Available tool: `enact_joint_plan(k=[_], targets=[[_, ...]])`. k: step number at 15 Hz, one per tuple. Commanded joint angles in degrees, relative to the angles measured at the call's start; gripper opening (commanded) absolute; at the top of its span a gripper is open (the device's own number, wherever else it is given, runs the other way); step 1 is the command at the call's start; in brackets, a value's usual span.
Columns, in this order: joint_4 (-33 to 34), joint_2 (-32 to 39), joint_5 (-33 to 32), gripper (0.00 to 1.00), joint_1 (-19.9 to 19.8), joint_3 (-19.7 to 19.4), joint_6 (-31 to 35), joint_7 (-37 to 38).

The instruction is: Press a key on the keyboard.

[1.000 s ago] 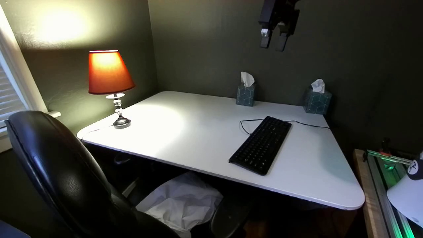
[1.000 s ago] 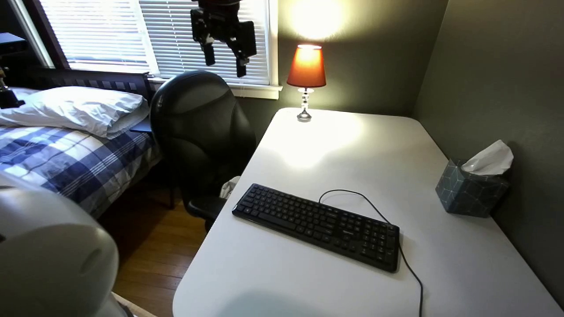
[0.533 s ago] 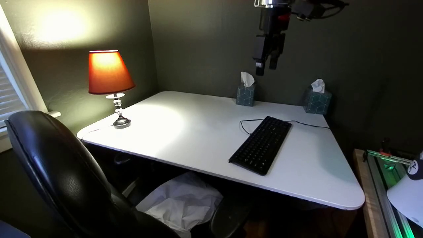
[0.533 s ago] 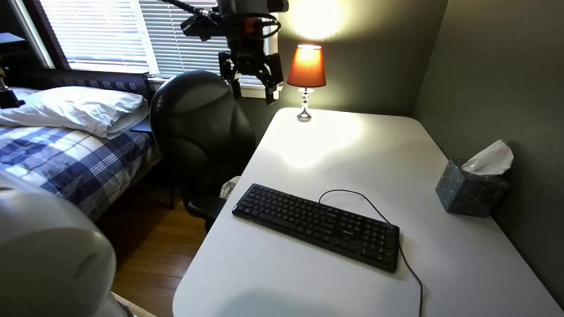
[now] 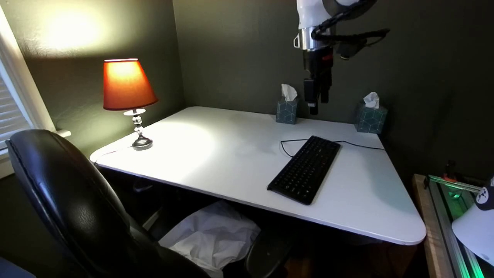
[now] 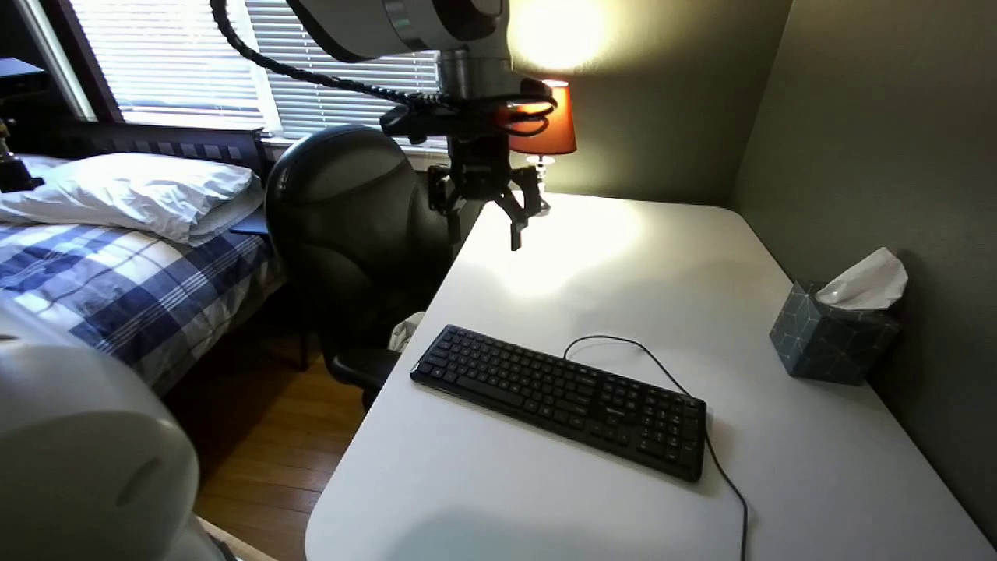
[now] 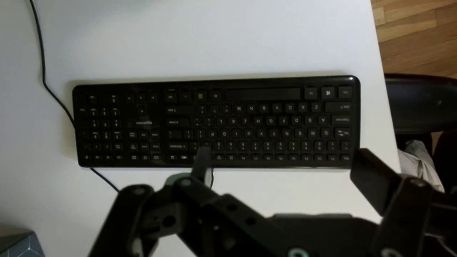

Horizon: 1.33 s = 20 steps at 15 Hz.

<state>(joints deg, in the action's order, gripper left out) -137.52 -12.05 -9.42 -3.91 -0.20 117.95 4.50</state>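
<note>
**Gripper [image 6: 484, 238] spread wide in the air; keyboard [image 6: 557, 403] flat on the desk [image 6: 685, 273]**

Black gripper hangs from the white arm [image 5: 310, 14], pointing down, above the desk. Its two fingers [image 6: 516, 236] stand far apart, with only air between them. In both exterior views the tips are well clear of the keyboard, touching neither it nor the desktop.

Wrist view gives the spread best: a broad gap, with the keyboard's back edge and white desktop showing through. By line of sight, one fingertip cuts across the back rows of keys [image 7: 260, 121], toward the number pad [image 7: 105, 123] side; the other meets the back corner at the opposite end. Lettering reads upside down from there.

Keyboard: black, full-size. Number pad lies at the end toward the wall [image 5: 239, 58]; the opposite end sits close to the desk edge on the chair's side. Thin dark cable [image 6: 745, 514] leaves the back edge, loops on the desktop, is hidden at the number-pad corner, then shows again past that end.

Around it: a patterned tissue box [image 5: 286, 112] and another tissue box [image 5: 371, 120] by the wall. Lamp [image 5: 128, 87] lit, orange-red shade, at the far end of the desk. Black chair [image 6: 350, 218] beside the desk.
</note>
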Motion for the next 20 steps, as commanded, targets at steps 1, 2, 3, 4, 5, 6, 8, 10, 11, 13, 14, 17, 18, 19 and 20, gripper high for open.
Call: enact_joint_plan(k=[1,2,3,4,5,6,8,10,11,13,14,17,18,19,20], targets=[[-0.1,4.7,-2.2,1.00,-1.0,-1.9,0.5,-1.6],[-0.1,5.8,-2.6,1.00,-1.2,-2.4,0.3,-1.9],[-0.1,3.8,-1.2,1.00,-0.6,-2.0,-0.1,-1.1],[-0.1,4.9,-1.4,1.00,-0.8,-2.4,-0.1,-1.3],[0.0,5.6,-1.5,1.00,-0.9,-2.6,-0.1,-1.4],[0.0,5.9,-1.5,1.00,-0.9,-2.6,-0.1,-1.4],[0.1,6.0,-1.5,1.00,-0.9,-2.6,-0.1,-1.4],[1.5,7.9,-2.1,1.00,-1.1,-2.7,-0.7,-1.8],[2.6,9.8,-1.4,1.00,-1.2,-2.9,-1.2,-2.2],[3.1,11.6,-0.6,1.00,-1.3,-3.4,-1.4,-3.4],[3.1,12.5,-0.5,0.75,-1.3,-3.6,-1.4,-3.9],[3.9,15.9,0.4,0.58,-1.4,-4.1,-1.4,-6.2],[4.1,17.1,0.6,0.51,-1.4,-4.2,-1.4,-6.7],[4.3,18.2,0.7,0.42,-1.4,-4.2,-1.4,-7.1],[4.6,19.3,0.8,0.35,-1.4,-4.2,-1.4,-7.7]])
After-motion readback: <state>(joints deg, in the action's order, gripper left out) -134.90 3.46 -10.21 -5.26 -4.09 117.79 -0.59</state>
